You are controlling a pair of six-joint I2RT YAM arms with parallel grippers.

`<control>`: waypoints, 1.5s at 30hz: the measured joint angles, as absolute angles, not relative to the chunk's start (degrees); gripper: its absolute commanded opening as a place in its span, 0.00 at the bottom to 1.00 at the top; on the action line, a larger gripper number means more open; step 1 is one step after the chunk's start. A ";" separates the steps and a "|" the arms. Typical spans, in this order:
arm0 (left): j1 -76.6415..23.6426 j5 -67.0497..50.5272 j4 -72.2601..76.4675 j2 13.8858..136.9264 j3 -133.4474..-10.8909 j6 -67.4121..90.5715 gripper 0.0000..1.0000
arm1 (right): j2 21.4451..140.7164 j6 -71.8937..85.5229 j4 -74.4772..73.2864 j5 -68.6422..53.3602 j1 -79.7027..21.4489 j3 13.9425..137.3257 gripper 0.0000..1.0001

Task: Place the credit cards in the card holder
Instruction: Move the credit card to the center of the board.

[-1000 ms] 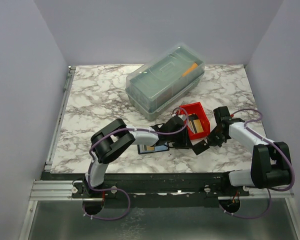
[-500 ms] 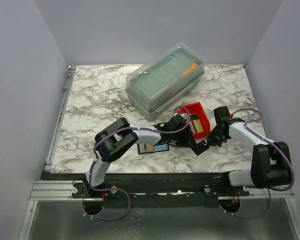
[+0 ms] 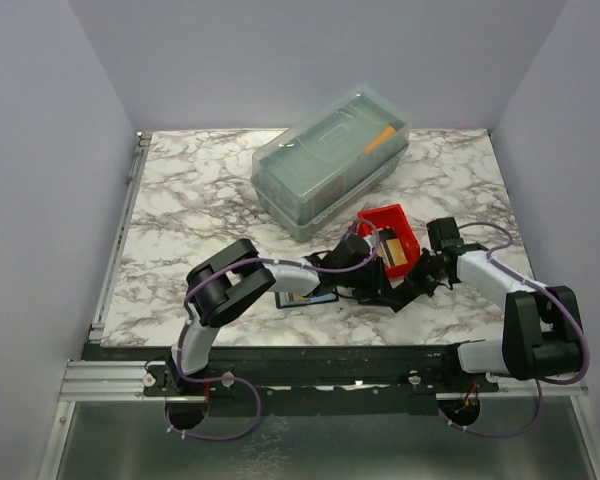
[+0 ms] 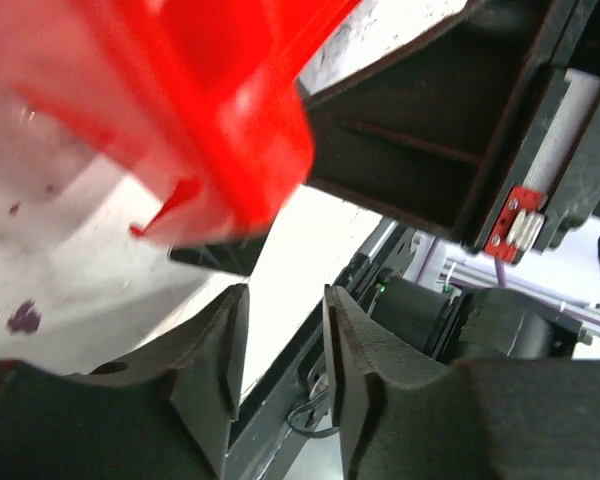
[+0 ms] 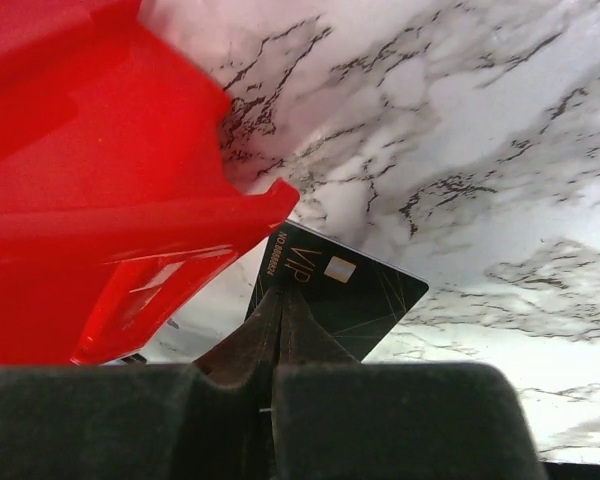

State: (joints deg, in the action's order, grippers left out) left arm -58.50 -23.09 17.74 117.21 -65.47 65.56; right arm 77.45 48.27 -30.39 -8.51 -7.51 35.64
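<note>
My right gripper (image 5: 278,300) is shut on a black VIP credit card (image 5: 345,295) and holds it over the marble, right beside the red bin. In the top view this gripper (image 3: 417,283) is just near-right of the bin. My left gripper (image 4: 285,300) is open and empty, right under the bin's corner; in the top view it (image 3: 372,280) faces the right gripper. A flat black shape (image 3: 392,295) between them may be the card holder; I cannot tell for sure. A blue card (image 3: 325,296) and another card (image 3: 296,297) lie by the left forearm. A tan card (image 3: 392,250) sits in the bin.
The red plastic bin (image 3: 372,217) stands just beyond both grippers and fills the tops of both wrist views (image 4: 210,110) (image 5: 90,170). A large clear lidded box (image 3: 330,160) stands farther back. A dark ridged panel (image 4: 430,130) shows beyond the left fingers.
My right gripper has moved a little left with the black card, closer to the left gripper. The red bin has not moved.
</note>
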 measured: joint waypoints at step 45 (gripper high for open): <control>-53.74 -18.35 -4.62 82.19 -53.98 39.64 0.69 | 82.74 54.19 -36.51 -3.88 -23.77 41.69 0.36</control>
